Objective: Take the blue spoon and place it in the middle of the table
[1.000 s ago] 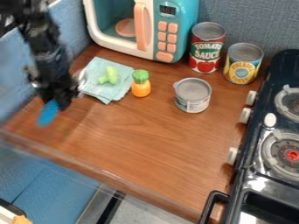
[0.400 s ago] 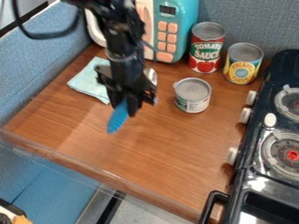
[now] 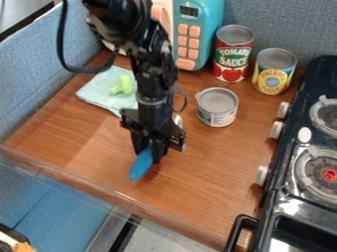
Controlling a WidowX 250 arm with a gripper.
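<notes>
Black tool [image 3: 151, 148] — gripping blue spoon [image 3: 140, 167], over wooden table [image 3: 204, 182], 3 upright cans [image 3: 217, 106]

Bright, soft light glints white off the black stove [image 3: 301, 110].

- I am in a play kitchen, set up in what looks to me like a robotics lab or office-like room; I cannot tell which.
- The kitchen part: a teal toy microwave [image 3: 215, 30] with peach buttons [image 3: 194, 30], and a dark stove [image 3: 319, 142] with round burners and white knobs [image 3: 277, 130].
- Food tins [image 3: 232, 55] stand on my wood-look worktop [image 3: 217, 162], near a green toy vegetable [image 3: 123, 86] on a cloth [image 3: 94, 96].
- The room part: fabric-covered panels [image 3: 39, 74] like office partitions, and my own black pincer [image 3: 148, 154] on a cabled arm [image 3: 156, 81].
</notes>
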